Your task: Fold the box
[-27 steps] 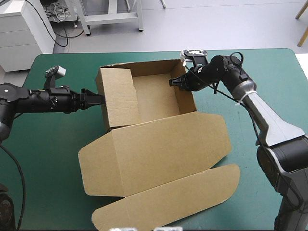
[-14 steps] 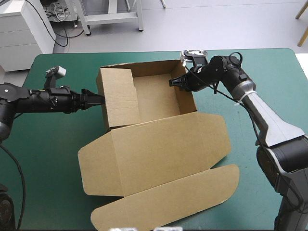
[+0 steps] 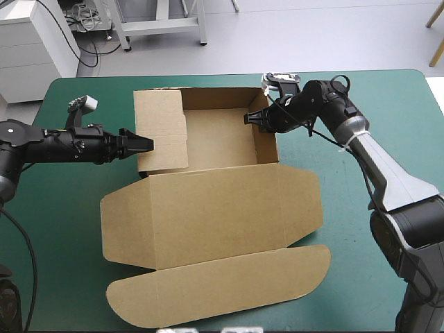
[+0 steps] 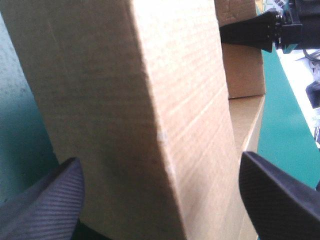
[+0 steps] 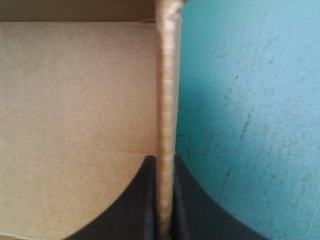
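At the tray's 9 o'clock, left gripper (image 3: pixel 148 143) has its fingers wide apart, left wall (image 4: pixel 125 100) just ahead. The box (image 3: pixel 208 208) sits mid-table on teal-green cover (image 3: pixel 62 208) as an open tray, lid flat toward 6 o'clock. At 2 o'clock, right gripper (image 3: pixel 248 118) pinches right wall (image 5: pixel 166 100) — fingers nearly closed on it.

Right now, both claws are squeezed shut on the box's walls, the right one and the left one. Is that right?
Only the right gripper is shut on a wall of the box. The left gripper is open: the left wrist view shows its fingers standing apart, a wall between them.
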### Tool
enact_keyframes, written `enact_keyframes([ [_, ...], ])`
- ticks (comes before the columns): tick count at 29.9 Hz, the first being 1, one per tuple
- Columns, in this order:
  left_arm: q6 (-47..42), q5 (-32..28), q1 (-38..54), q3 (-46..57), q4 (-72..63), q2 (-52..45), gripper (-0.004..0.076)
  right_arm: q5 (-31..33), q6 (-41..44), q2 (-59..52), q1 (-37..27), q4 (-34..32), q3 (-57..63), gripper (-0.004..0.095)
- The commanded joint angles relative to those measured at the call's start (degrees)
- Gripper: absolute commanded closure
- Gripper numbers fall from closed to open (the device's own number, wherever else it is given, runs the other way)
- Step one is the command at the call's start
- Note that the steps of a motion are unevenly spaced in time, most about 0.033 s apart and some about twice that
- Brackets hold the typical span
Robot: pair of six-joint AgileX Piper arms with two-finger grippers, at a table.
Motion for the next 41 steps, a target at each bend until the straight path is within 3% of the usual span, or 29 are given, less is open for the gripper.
enact_keyframes([
  [1,0.1,3.2,-0.4,-1.2,-3.6,-2.1,0.0125,-2.3,-1.0,-3.1,1.6,2.9,-1.9,0.0922],
  [11,-5.1,3.3,-0.4,-1.2,6.7,-2.1,0.0127,-5.9,-1.0,-3.0,7.6,1.4,-1.9,0.0921],
  [20,-12.6,2.0,-0.5,-1.2,12.2,-2.1,0.0315,-6.0,0.1,-3.0,8.3,1.5,-1.9,0.0922],
  [27,-23.7,-4.7,-8.3,-1.2,24.6,-2.1,0.0335,-5.7,1.1,-3.0,8.3,1.5,-1.9,0.0922],
  [33,-33.3,-10.7,-15.6,-1.2,35.2,-2.1,0.0458,-3.7,1.1,-3.0,8.3,1.1,-1.9,0.0922],
  [40,-45.0,-11.4,-16.9,-1.2,46.7,-1.5,0.0735,-1.2,1.1,-3.0,8.3,1.1,-1.9,0.0922],
  [41,-45.4,-11.4,-16.9,-1.2,47.5,-1.4,0.0731,-0.7,1.1,-3.0,8.3,0.9,-1.9,0.0922],
])
